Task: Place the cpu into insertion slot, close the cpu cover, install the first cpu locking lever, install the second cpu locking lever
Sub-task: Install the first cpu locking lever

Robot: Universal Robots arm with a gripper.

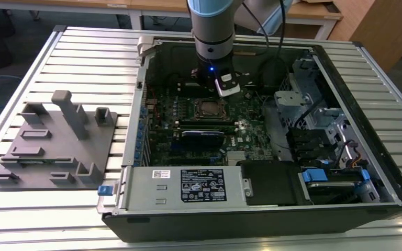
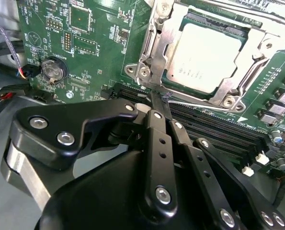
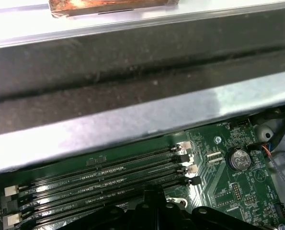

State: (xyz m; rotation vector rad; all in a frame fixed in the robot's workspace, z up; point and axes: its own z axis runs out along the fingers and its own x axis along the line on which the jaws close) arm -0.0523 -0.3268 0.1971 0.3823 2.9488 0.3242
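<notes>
Up close, the gripper point(image 2: 160, 98) has its fingers pinched together on nothing, tips right at the thin locking lever point(image 2: 199, 103) on the socket's near edge. Just beyond, the cpu cover point(image 2: 154, 50) lies flat over the cpu point(image 2: 207, 52), which is seated in the insertion slot point(image 1: 207, 108). Placing and closing look done; I can't tell whether the levers are latched.

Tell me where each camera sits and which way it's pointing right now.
Exterior view: off the arm, looking down into the open computer case; arm and gripper show over the green board.
Second wrist view: on the wrist, looking past the gripper at the cpu framed by the cpu cover.
First wrist view: on the wrist, facing the case wall; gripper in foreground.
Shared: both wrist views show the memory slots and coin battery.
</notes>
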